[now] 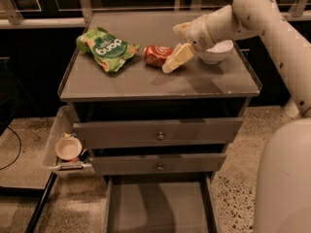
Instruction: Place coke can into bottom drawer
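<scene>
The coke can [156, 55] lies on its side on the grey cabinet top [146, 84], right of the green snack bag. My gripper [176, 45] hovers just right of the can with its cream fingers [178, 57] spread open, one near the can's right end, the other higher and farther back. It holds nothing. The bottom drawer [155, 208] is pulled out at the foot of the cabinet, its grey floor bare.
A green snack bag [106, 50] lies at the top's left. A white bowl [216, 52] sits behind my wrist at the right. Two shut drawer fronts with brass knobs [160, 136] are above the open drawer. A side bin [60, 147] hangs at the left.
</scene>
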